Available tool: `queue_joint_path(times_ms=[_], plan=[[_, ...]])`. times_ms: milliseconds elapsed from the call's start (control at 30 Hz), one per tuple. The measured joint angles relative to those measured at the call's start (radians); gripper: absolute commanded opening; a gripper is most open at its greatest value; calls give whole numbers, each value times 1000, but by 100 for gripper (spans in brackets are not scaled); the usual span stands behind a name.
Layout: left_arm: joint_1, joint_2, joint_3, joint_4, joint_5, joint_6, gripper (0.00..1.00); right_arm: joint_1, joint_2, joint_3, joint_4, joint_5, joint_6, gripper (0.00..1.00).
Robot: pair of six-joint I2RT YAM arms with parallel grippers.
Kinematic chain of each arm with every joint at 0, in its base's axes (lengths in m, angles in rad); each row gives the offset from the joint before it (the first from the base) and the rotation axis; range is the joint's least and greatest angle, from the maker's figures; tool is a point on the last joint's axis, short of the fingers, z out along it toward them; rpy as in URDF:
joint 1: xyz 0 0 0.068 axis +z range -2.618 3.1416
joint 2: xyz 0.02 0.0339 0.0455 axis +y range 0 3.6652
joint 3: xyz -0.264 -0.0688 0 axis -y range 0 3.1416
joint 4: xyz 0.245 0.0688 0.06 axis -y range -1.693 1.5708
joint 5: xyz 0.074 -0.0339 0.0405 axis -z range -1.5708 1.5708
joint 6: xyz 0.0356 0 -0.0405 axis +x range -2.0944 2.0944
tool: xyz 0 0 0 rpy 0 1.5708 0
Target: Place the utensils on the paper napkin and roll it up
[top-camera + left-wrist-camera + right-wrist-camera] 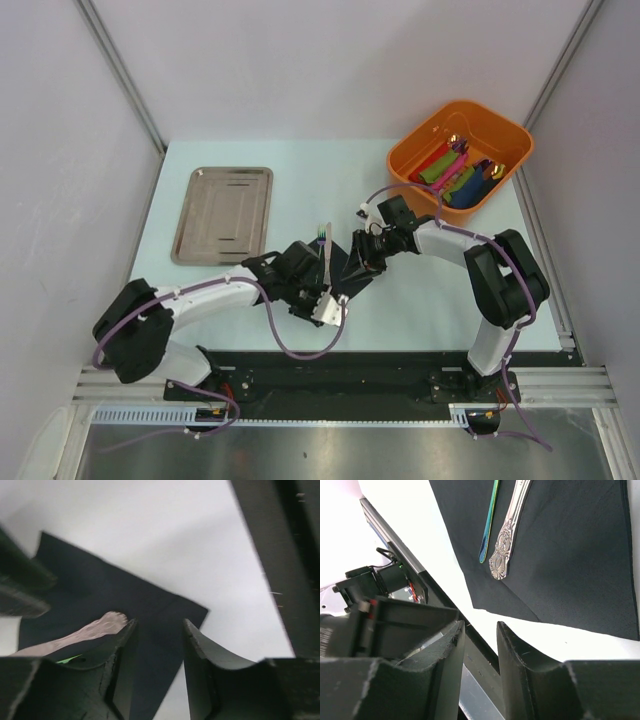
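The slim metal utensils (506, 545), one iridescent, one ornate silver, lie on the matte black paper napkin (565, 555), flat on the pale bench (430, 300). The left end effector (157, 630) and right end effector (480, 630) hang nearby, half-open, empty.

Robotics lab test cell, not a home or kitchen. The table (300, 165) is pale & boxed in on 3 sides by white panels (330, 60), w/ aluminium posts (120, 70) running up from its far corners. Along the table's near edge is a slotted aluminium rail (560, 382). The left arm (200, 300) & right arm (500, 280) stand at that edge, purple cables (300, 350) looping off both. Props on the table: steel tray (222, 215) far-left, orange bin (428, 185) of coloured rolls at the far-right corner.
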Motion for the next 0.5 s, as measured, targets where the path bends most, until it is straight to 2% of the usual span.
queue_joint_path(times_ms=[167, 267, 500], plan=[[-49, 43, -3, -50, -12, -3, 47, 0, 0, 0, 0, 0, 0, 37], [-56, 85, -2, -72, -32, -6, 43, 0, 0, 0, -1, 0, 0, 37], [-63, 143, 15, -95, -63, -21, 42, 0, 0, 0, 0, 0, 0, 37]])
